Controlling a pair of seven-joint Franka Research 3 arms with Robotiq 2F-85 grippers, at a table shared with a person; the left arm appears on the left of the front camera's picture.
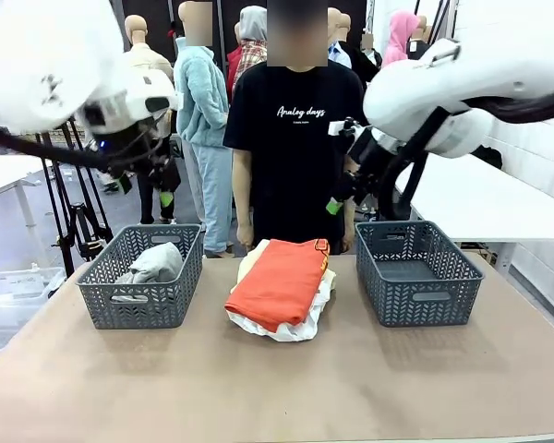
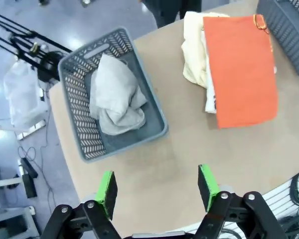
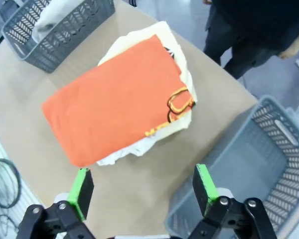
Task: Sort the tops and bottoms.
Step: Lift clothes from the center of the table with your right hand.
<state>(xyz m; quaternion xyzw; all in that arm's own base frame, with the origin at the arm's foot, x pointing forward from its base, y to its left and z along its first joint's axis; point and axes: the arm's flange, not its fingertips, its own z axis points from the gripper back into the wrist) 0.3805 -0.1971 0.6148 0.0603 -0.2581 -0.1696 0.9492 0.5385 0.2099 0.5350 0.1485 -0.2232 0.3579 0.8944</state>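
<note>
while both hang wide open above the worktop, the left claw is near the left basket, where the grey cloth lies. the right claw is just right of the orange-red cloth, which sits on the white cloth and the pale yellow cloth, beside the right basket.

left arm: glossy white rounded shell, black cable
right arm: white shell, black cables
left gripper: black linkage fingers, visible screws, green pads
right gripper: likewise black, green-padded
person: black T-shirt, white chest lettering
</note>
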